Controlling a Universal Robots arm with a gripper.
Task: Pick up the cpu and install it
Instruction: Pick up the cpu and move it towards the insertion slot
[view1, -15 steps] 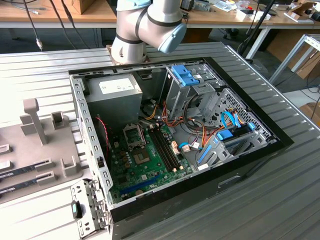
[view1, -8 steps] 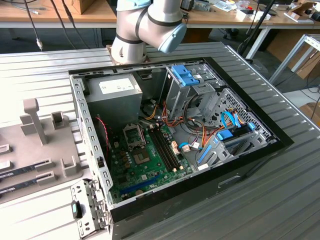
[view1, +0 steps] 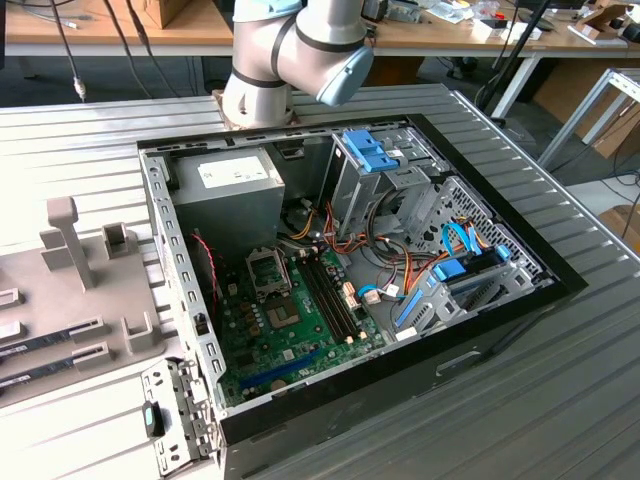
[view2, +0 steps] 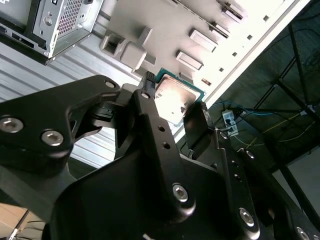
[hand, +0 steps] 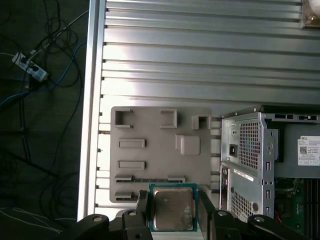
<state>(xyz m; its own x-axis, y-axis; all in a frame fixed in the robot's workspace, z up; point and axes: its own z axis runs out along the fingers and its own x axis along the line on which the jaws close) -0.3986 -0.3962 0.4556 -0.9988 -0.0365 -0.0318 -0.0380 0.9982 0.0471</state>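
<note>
My gripper (hand: 173, 202) grips the cpu (hand: 173, 212) by opposite edges above the grey fixture tray (hand: 155, 145), which lies at nine o'clock of the open computer case (view1: 182, 292) in the exterior view.

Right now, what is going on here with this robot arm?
The grey robot arm's end effector grips a small square silver-grey cpu with a green rim, raised above the flat grey plastic tray on the ribbed metal table. The open black computer case lies beside the tray; the cpu is not installed yet.
</note>
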